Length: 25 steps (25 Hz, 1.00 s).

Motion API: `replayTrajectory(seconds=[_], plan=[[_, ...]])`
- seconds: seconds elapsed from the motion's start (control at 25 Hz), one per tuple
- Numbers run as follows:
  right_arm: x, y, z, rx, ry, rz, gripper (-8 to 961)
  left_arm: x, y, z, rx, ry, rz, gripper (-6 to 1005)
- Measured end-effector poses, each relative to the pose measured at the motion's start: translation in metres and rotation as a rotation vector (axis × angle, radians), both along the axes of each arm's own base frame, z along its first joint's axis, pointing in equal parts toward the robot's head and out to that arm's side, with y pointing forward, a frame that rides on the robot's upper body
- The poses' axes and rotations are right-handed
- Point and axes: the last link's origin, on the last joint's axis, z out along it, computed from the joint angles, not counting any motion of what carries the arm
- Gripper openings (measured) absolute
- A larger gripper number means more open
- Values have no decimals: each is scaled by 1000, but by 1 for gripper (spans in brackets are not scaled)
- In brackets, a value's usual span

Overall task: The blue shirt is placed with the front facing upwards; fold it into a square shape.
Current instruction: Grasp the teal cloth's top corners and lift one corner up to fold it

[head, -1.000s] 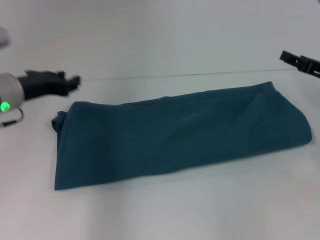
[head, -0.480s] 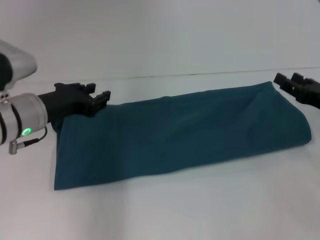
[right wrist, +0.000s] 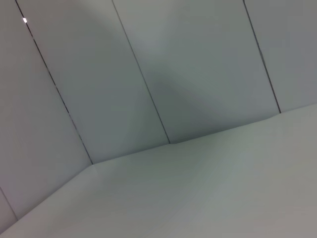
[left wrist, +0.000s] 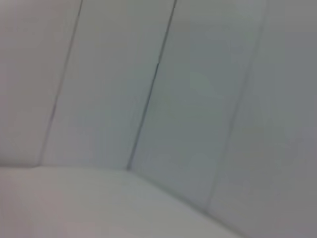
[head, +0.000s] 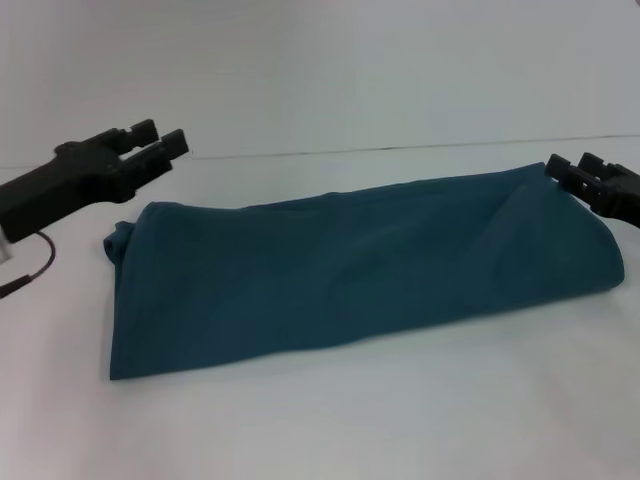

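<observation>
Since half a second ago your left tool [head: 160, 142] has lifted off the blue shirt [head: 350, 275], a long folded band across the table [head: 400, 420]. Both it and the right tool [head: 572, 168] at the shirt's far-right corner hold nothing; both stand part open. Grab only the top layer and your fold will skew.

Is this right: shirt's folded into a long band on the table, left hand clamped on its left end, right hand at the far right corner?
Not quite. In the head view the left hand is off the blue shirt, raised above and beyond its left end, holding nothing. The rest stands: the shirt lies as a long band on the table, and the right hand is at its far right corner.
</observation>
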Motion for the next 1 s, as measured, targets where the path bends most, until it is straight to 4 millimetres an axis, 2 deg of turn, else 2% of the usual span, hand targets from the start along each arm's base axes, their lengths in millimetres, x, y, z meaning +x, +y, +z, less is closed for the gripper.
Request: replayTrajectory(seconds=[0.16,0.24,0.48,0.68,1.0], plan=[[2,-2,0,-1,0,-5,661,-18,-6,-2,-34,-14,12,504],[3,-4,0,-4,2,-3,661,-28,-10,-6,-61,-6,66,623],[-3,-11,-4,-16,-18,71,663,-51,-31,-18,-154,24,212,746],[-4,-15,-14,-38,-4,87,662,-65,-39,-22,-225,103,346,849],[-4,-15,-19,-44,-3,88,661,-71,-34,-25,-279,190,494,860]])
